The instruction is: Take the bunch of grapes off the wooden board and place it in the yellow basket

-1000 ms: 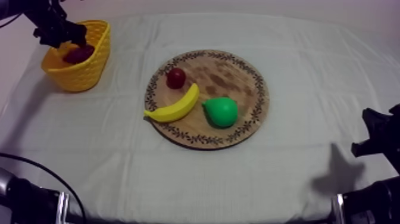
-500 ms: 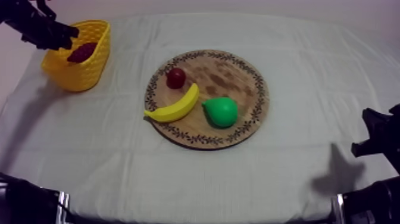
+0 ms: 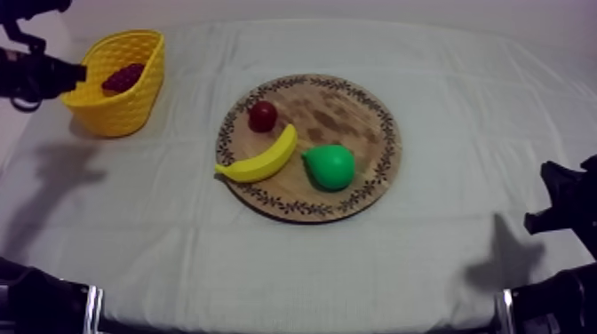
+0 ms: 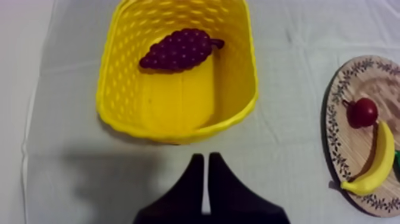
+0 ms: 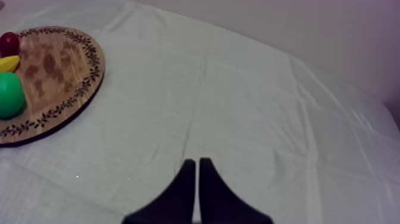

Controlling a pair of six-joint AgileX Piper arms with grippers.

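The dark purple bunch of grapes (image 3: 123, 77) (image 4: 178, 50) lies inside the yellow basket (image 3: 133, 107) (image 4: 119, 89) at the far left of the table. My left gripper (image 3: 75, 73) (image 4: 206, 164) hangs just left of the basket, shut on nothing, its fingers together as a narrow wedge. The round wooden board (image 3: 364, 107) (image 4: 336, 149) (image 5: 65, 59) in the middle carries a small red fruit (image 3: 262, 115) (image 4: 362, 112), a banana (image 3: 262, 158) (image 4: 375, 164) and a green pear (image 3: 330, 166) (image 5: 10, 95). My right gripper (image 5: 195, 164) is shut over bare cloth to the right of the board.
The right arm (image 3: 564, 209) rests low at the table's right edge. Open grey-white cloth lies between basket and board and along the front.
My left gripper has drawn back out of the basket to its left and has shut. The grapes stay in the basket. The right arm has not moved.
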